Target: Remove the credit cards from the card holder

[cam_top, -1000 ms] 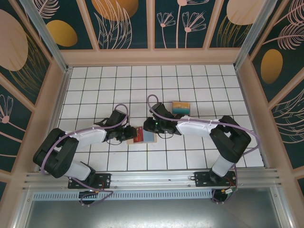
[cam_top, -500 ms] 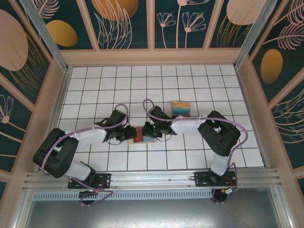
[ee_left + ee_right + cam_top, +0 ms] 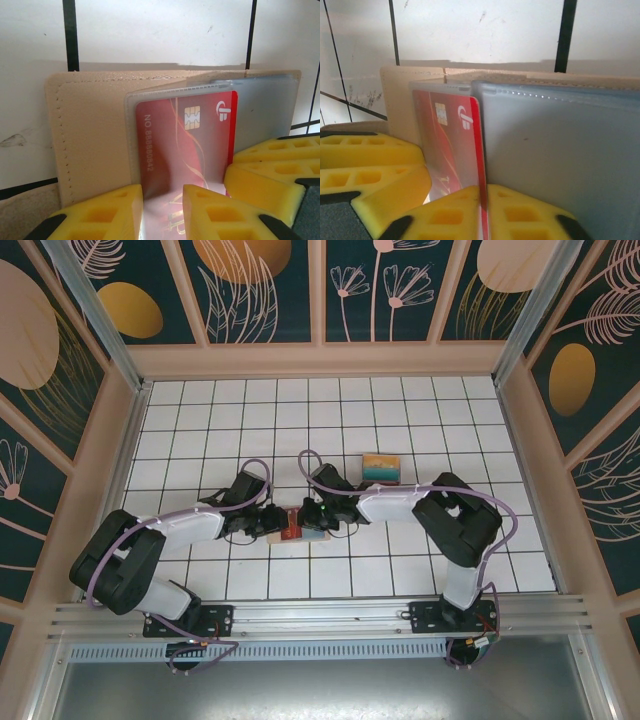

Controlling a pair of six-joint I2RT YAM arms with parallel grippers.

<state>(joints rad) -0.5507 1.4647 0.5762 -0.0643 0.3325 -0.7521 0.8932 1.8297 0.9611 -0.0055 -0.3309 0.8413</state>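
- The red card (image 3: 185,145) is thin, light and stiff. Its face is glossy, so I judge it slippery. It sits in a clear sleeve (image 3: 150,102) that probably clings to it a little.
- The best hold, as I judge it, is the card's edge, pinched flat across both faces and drawn straight along the pocket. A skewed pull could bend or jam it.
- The holder (image 3: 85,135) is tan, soft and light. It would likely drag along with the card unless it is kept down.
- The holder lies open on the table (image 3: 400,410), front middle, between the two grippers. A pile (image 3: 380,468) of cards lies behind it to the right, apart from it.
- The right gripper (image 3: 483,197) has its jaws closed on the red card's edge, with a grey sleeve (image 3: 560,150) just beside it. I cannot tell whether the jaws bite bare card or card and sleeve together.
- The left gripper (image 3: 162,195) has its jaws a little apart at the holder's near edge, one finger over the tan flap and one over the clear sleeve. I cannot tell whether they pinch the holder or only press on it.
- The left arm has its elbow out to the left. Its forearm runs right, with the wrist low over the holder.
- The right arm is folded, with its elbow at the right. Its forearm runs left to the holder.
- The two sets of yellow fingers sit just beside each other, so there is little room to turn.
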